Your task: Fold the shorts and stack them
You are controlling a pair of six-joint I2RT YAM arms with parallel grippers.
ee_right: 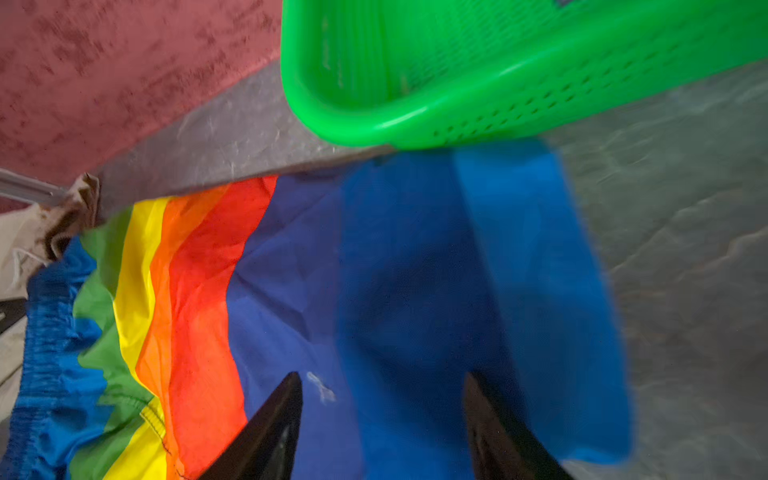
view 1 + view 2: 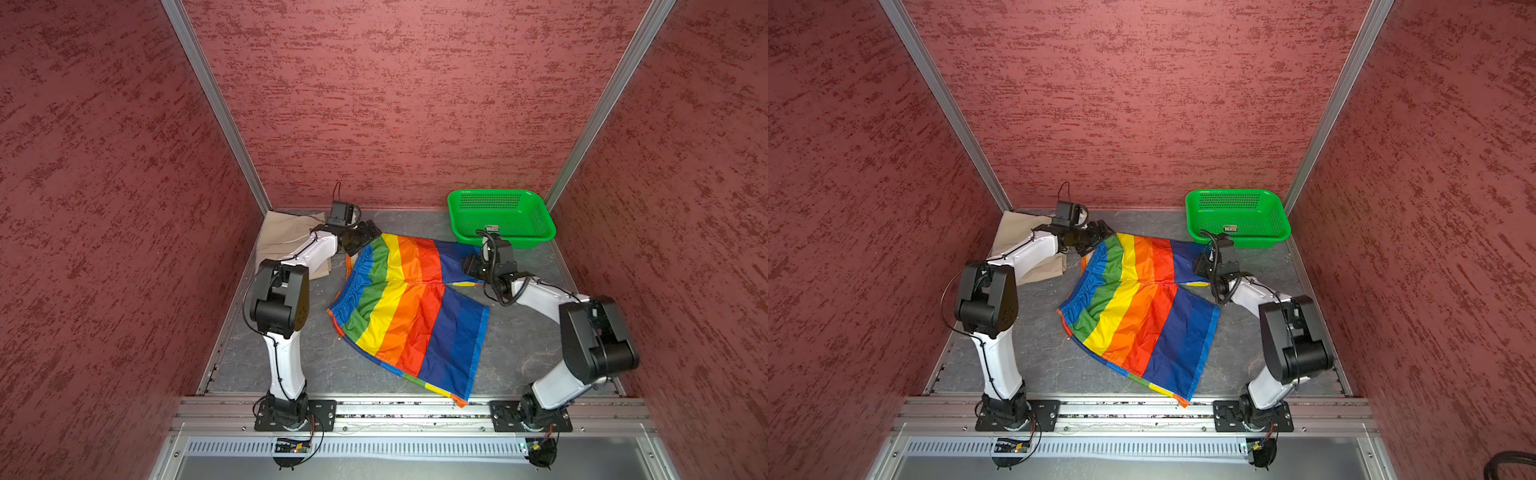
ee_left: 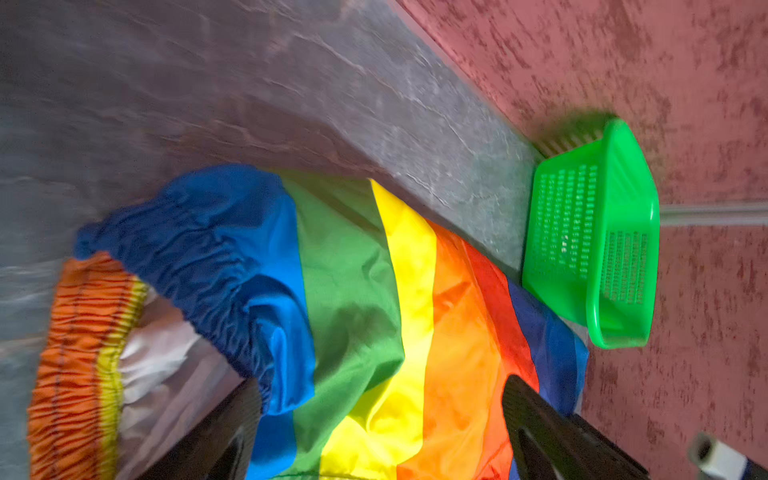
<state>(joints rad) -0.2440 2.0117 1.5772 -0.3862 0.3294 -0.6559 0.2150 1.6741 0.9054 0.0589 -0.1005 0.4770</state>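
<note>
The rainbow-striped shorts [image 2: 407,307] [image 2: 1142,307] lie spread in the middle of the table, waistband to the left and legs to the right. The beige shorts [image 2: 286,232] [image 2: 1013,232] lie folded flat in the back left corner, partly under my left arm. My left gripper [image 2: 368,235] [image 3: 380,384] is at the far waistband corner of the rainbow shorts [image 3: 374,291], jaws wide apart over the cloth. My right gripper [image 2: 469,264] [image 1: 382,374] hovers open over the far blue leg [image 1: 415,291], gripping nothing.
A green perforated basket [image 2: 500,216] [image 2: 1237,216] [image 3: 594,232] [image 1: 457,83] stands at the back right, just behind my right gripper. Red walls close in the table on three sides. A metal rail with both arm bases runs along the front edge.
</note>
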